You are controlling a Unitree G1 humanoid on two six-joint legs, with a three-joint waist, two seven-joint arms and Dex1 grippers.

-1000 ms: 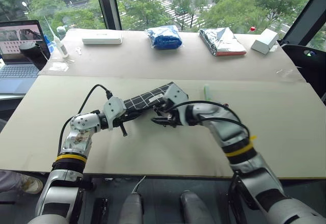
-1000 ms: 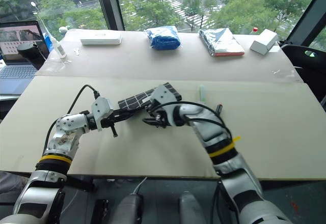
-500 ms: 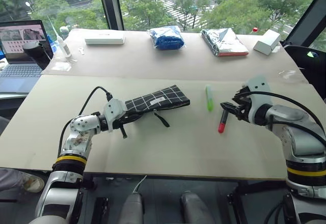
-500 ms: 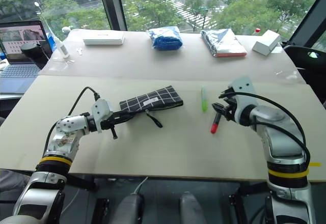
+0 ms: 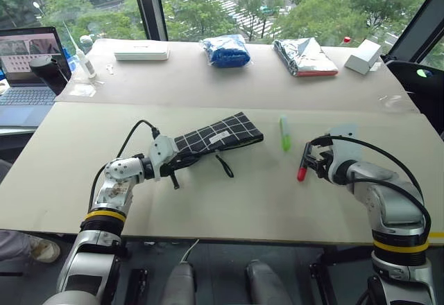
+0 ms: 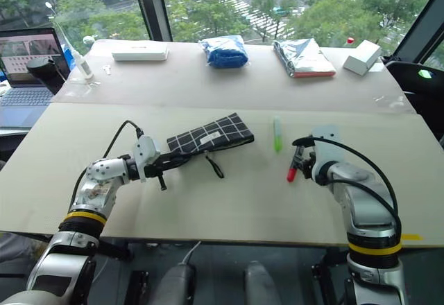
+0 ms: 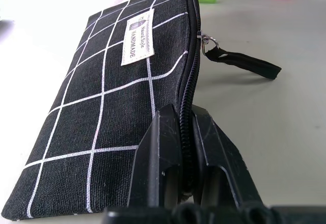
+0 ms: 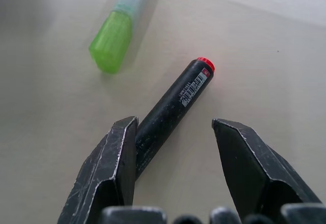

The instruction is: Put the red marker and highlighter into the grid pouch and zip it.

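The right gripper (image 8: 170,170) has swung away from the grid pouch (image 5: 216,136) to the right, and its fingers stand open around the red marker (image 5: 303,164). The left gripper (image 7: 184,147) pinches the pouch's near end. The highlighter (image 5: 284,132) lies farther back.

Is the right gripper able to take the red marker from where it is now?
Probably yes. The right gripper is open over the red marker, which lies free on the table, one finger beside its barrel. The highlighter lies apart, so nothing blocks the way.
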